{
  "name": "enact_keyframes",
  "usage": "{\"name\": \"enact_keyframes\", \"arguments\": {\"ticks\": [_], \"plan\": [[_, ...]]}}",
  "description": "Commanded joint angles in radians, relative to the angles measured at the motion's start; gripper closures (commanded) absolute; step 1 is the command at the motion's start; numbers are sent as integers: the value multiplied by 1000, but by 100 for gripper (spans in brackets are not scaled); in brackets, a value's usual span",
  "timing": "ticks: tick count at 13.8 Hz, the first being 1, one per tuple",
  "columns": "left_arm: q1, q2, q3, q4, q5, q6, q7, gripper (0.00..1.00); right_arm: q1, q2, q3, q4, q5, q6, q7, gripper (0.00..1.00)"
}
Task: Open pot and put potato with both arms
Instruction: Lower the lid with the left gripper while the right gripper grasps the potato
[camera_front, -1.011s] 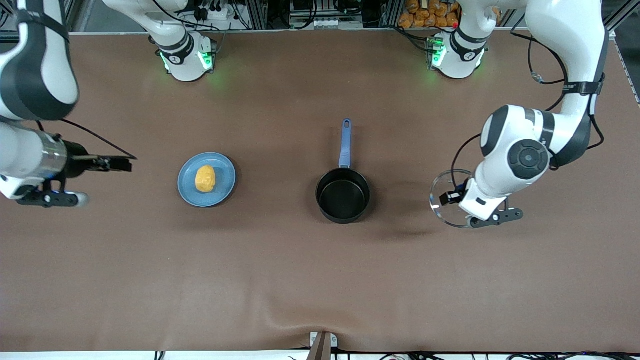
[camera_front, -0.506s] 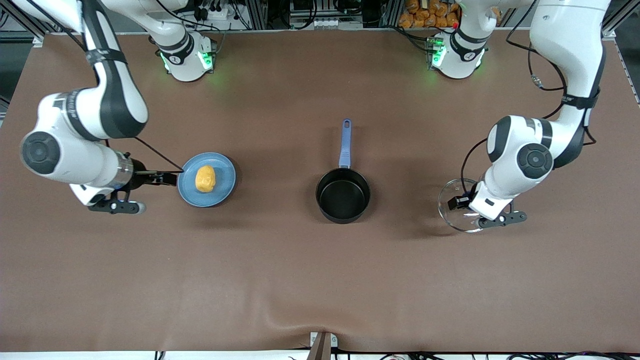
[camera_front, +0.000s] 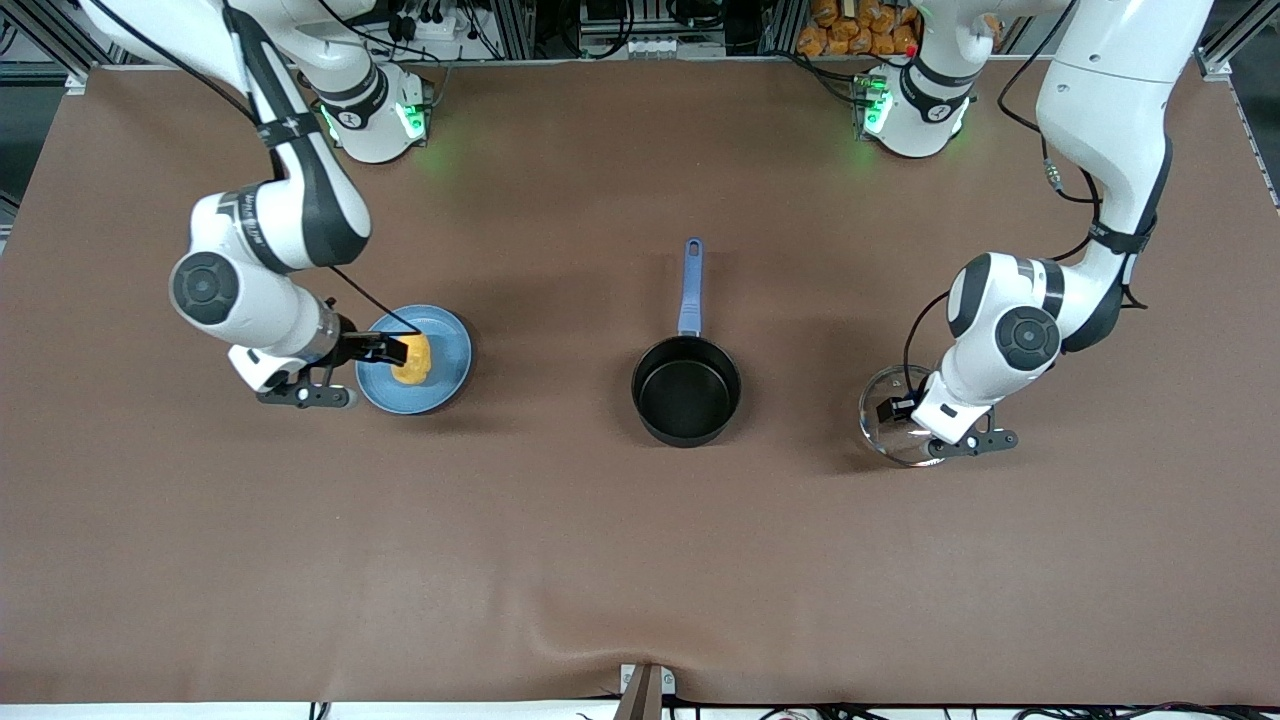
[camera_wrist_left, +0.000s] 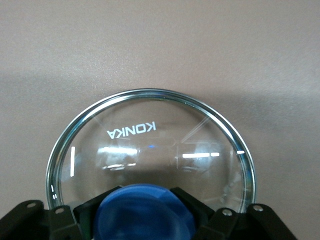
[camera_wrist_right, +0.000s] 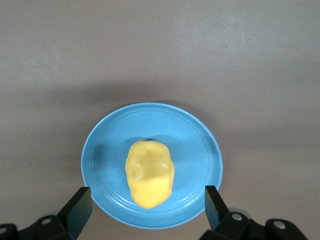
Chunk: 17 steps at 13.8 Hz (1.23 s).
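The black pot (camera_front: 686, 392) with its blue handle (camera_front: 691, 285) stands uncovered mid-table. Its glass lid (camera_front: 884, 412) (camera_wrist_left: 150, 145) is low over the table toward the left arm's end. My left gripper (camera_front: 908, 408) (camera_wrist_left: 143, 211) is shut on the lid's blue knob (camera_wrist_left: 145, 215). The yellow potato (camera_front: 413, 360) (camera_wrist_right: 150, 172) lies on the light-blue plate (camera_front: 452, 350) (camera_wrist_right: 197, 145) toward the right arm's end. My right gripper (camera_front: 385, 350) (camera_wrist_right: 146, 201) hangs open over the plate, its fingers (camera_wrist_right: 80, 204) wide on either side of the potato and apart from it.
Brown cloth covers the table (camera_front: 640, 560), with a wrinkle at its near edge. Both arm bases (camera_front: 375, 115) glow green at the table's back edge. Cables and racks stand past that edge.
My right arm has swung in from the table's end until its open gripper is over the plate and potato. My left arm has shifted slightly and come lower with the lid.
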Motion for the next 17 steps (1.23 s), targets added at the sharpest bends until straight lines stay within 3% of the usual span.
{"name": "enact_keyframes", "arguments": {"ticks": [1, 2, 3, 4, 8, 11, 13, 15, 16, 17], "plan": [[12, -3, -3, 0, 29, 16, 5, 57, 1, -11, -5, -85, 12, 96, 2, 0], [12, 3, -3, 2, 29, 16, 5, 45, 2, 0, -4, -105, 12, 132, 2, 0], [12, 5, -3, 5, 30, 16, 7, 12, 4, 11, -4, -124, 12, 172, 2, 0], [12, 8, -3, 6, 30, 16, 7, 5, 4, 25, -4, -136, 12, 206, 2, 0], [12, 2, -3, 6, 30, 16, 8, 3, 32, 66, -4, -170, 12, 304, 3, 0], [12, -82, -3, 6, 30, -22, 13, 0, 32, 81, -4, -176, 12, 309, 8, 0], [23, -154, -5, 15, 30, -118, 46, 0, 33, 81, -4, -185, 12, 311, 8, 0], [50, -231, -8, 17, 27, -204, 89, 0, 33, 81, -4, -193, 12, 311, 8, 22], [56, -266, -8, 18, 24, -246, 108, 0, 35, 81, -4, -193, 12, 309, 6, 38], [58, -297, -8, 28, 18, -290, 125, 0, 41, 80, -4, -193, 12, 306, 6, 61]]}}
